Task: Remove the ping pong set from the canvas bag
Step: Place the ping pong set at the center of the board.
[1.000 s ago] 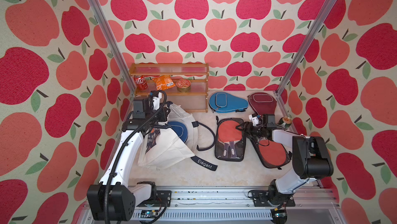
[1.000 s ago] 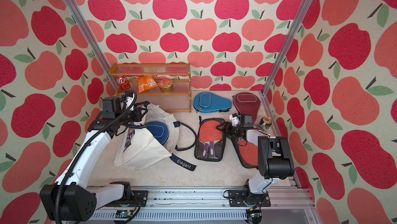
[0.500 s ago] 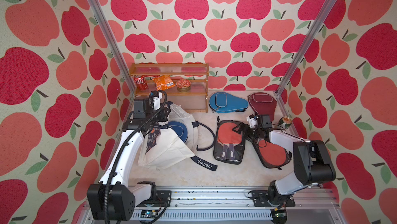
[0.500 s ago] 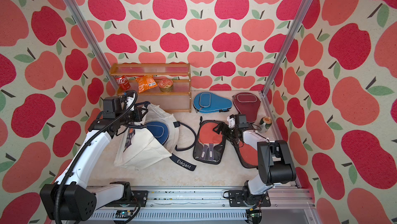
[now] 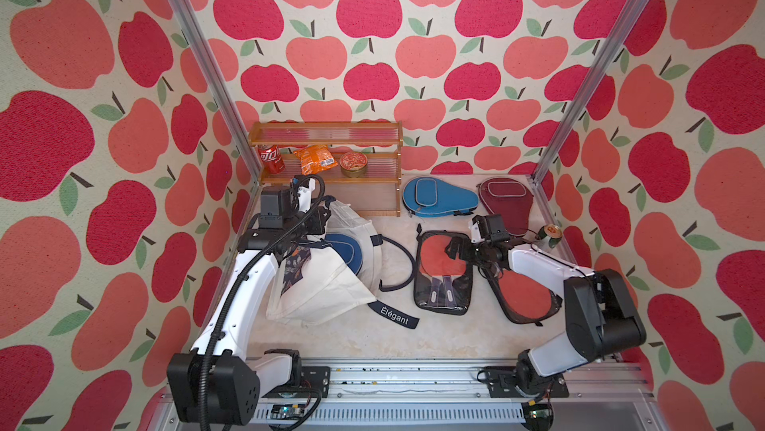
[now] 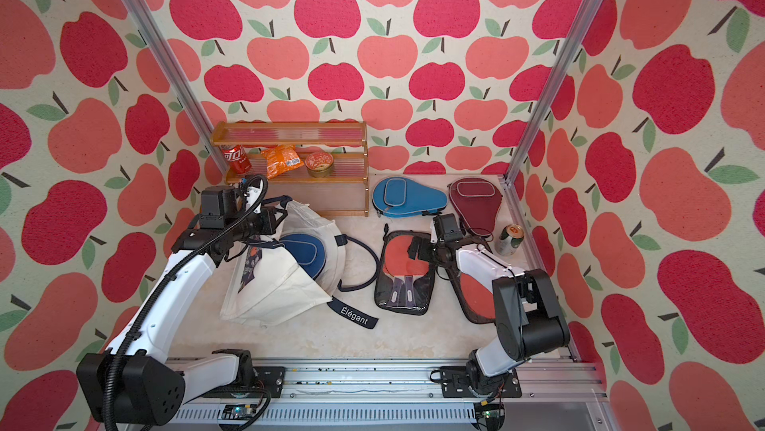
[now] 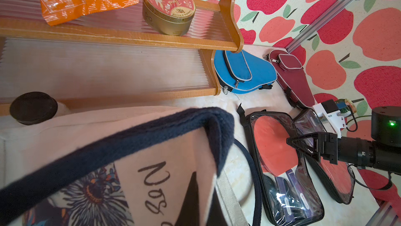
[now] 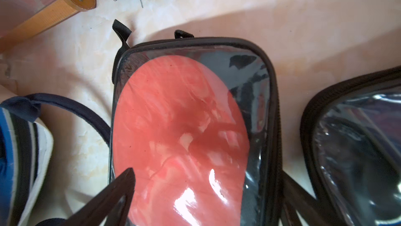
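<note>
The ping pong set [image 5: 442, 273], a clear black-edged pouch with red paddles showing through it, lies flat on the table [image 5: 372, 333], wholly outside the canvas bag [image 5: 323, 284] and just beside the bag's loose navy handle. Over the paddle end of the pouch we see the right gripper [image 5: 455, 252] with its jaws spread wide. In the right wrist view its fingers [image 8: 117, 194] stand far apart over the pouch's two sides and carry nothing, though we cannot tell whether they touch the plastic. The left gripper [image 5: 316, 224] is clamped on the navy-trimmed rim of the bag and holds its mouth up. Inside that mouth a dark blue case [image 5: 345, 249] shows, so we judge the bag is not empty. On the far side of the set from the bag, a second clear pouch [image 5: 525, 292] lies partly under the right arm. A blue zip case [image 5: 439, 197] and a maroon case [image 5: 503, 197] rest near the back wall beside the shelf [image 5: 327, 137]. We judge this set's removal essentially done. What seems left is drawing the right arm clear, freeing the bag rim, and perhaps taking out the dark blue case, if it counts.
</note>
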Controlling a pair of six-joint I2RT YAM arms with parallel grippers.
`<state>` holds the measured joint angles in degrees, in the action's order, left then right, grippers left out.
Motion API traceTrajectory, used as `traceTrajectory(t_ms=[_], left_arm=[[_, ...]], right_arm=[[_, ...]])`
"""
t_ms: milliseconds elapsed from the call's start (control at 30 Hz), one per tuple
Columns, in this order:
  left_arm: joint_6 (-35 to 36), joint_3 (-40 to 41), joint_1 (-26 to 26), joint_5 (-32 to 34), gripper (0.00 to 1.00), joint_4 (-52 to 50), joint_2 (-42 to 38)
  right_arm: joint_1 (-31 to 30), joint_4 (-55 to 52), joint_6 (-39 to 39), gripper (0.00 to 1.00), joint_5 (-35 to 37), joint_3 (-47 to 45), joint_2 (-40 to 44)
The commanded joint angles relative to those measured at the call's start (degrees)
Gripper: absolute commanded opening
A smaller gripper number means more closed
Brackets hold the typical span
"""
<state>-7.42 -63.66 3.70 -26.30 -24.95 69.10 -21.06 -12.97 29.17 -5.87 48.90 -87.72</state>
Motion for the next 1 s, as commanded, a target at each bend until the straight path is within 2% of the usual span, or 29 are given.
traceTrajectory(t_ms=[0,367,533,667,833,967], left_arm=[[1.61,0.03,0.66,-0.45,0.00,2.10,0.23],[2.32,0.29,0.94,1.11,0.00,2.02,-0.30],[2.53,0.50,1.24,2.20,0.00,2.02,-0.45],[3.62,0.99,2.85,4.30,0.00,1.95,-0.68],[3.99,1.12,4.36,5.12,0.00,1.78,0.25],[3.86,0.97,4.51,4.77,0.00,1.66,0.85]], right_arm=[[-2.04,-1.02,-1.92,0.99,8.95,1.79,3.43],[-7.94,5.75,-4.01,0.99,22.36,-1.17,13.89],[-13.10,9.89,-4.56,0.99,28.10,-3.52,19.34],[-18.78,12.53,-3.20,0.99,31.83,-4.64,20.10],[-27.43,16.71,1.31,0.98,32.77,-5.27,17.13],[-31.80,20.55,5.98,0.97,27.11,-3.87,12.24]])
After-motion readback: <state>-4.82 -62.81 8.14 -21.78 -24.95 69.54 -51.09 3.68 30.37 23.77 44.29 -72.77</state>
